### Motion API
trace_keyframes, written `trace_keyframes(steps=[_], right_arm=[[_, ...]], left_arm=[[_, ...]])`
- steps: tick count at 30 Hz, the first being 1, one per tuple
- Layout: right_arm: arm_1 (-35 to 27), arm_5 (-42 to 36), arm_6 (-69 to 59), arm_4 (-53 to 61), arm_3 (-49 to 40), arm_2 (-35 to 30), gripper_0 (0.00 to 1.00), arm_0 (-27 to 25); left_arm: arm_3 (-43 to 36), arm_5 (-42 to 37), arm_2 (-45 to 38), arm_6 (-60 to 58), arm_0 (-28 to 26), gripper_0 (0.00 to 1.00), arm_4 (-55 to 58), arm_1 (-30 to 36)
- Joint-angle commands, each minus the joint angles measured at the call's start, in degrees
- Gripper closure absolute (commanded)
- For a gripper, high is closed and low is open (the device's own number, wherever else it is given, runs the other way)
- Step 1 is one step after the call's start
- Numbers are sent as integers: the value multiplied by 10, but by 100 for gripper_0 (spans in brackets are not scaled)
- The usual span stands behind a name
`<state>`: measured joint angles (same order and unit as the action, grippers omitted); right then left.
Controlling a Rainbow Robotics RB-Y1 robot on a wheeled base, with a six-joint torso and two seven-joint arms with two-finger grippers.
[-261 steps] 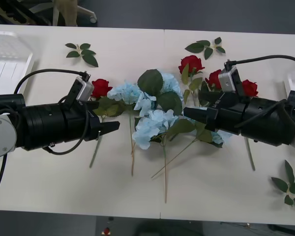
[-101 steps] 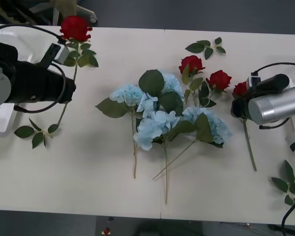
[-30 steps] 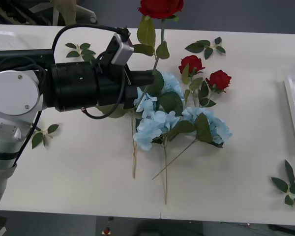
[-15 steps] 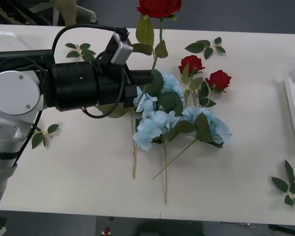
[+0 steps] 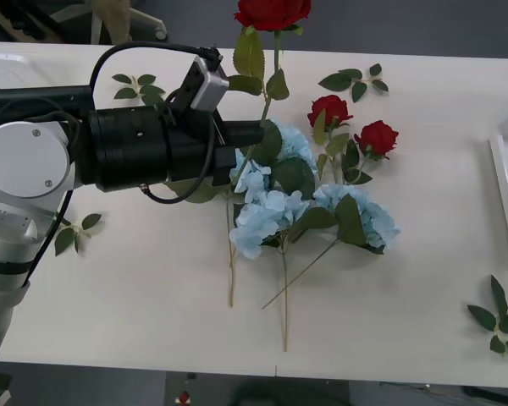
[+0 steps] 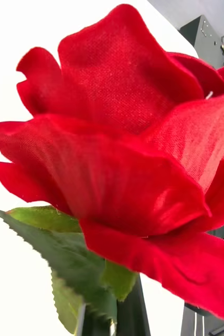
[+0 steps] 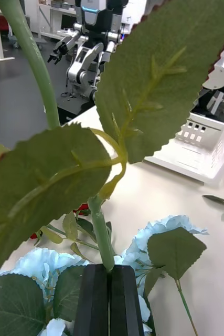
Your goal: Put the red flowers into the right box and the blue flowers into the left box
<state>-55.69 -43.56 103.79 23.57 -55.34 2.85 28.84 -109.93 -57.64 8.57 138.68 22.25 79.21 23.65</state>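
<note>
Even, bright overhead light; white bench [image 5: 152, 296] near blown out, shadows soft and faint. Front view sharp. Right wrist view: rose bloom [image 6: 127, 157] close-up, fabric weave crisp, background washed white. Left wrist view: near leaf [image 7: 159, 68] slightly soft, room behind blurred.

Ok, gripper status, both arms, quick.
Left gripper: closed on a red rose by its stem, raised over the blue flowers.
Right gripper: cannot tell; a red rose bloom sits right at its camera.
</note>
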Motion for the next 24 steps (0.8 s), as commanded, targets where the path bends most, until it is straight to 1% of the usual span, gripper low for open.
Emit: trace_keyframes(steps=[1,3,6,8,11,15,19,21,23,24], right_arm=[[0,2,-18,12,-7,-12,33,17],[0,2,-16,19,-7,-12,22,17],[0,2,-13,26,-7,-12,15,20],[0,1,-9,35,-8,-12,12,21],[0,-10,-3,50,-13,-12,11,25],[0,-47,3,76,-56,-22,9,22],[0,-108,11,128,-135,-58,9,-1],[0,-133,14,155,-194,-80,8,-27],[0,-151,15,182,-262,-108,8,-68],[1,-153,16,190,-282,-115,8,-80]], left_arm=[[-6,4,6,44,19,100,2,-2],[-6,4,6,44,19,100,2,-2],[-6,4,6,44,19,100,2,-2],[-6,4,6,44,19,100,2,-2],[-6,4,6,44,19,100,2,-2],[-6,4,6,44,19,100,2,-2],[-6,4,6,44,19,100,2,-2],[-6,4,6,44,19,100,2,-2],[-6,4,6,44,19,100,2,-2],[-6,4,6,44,19,100,2,-2]])
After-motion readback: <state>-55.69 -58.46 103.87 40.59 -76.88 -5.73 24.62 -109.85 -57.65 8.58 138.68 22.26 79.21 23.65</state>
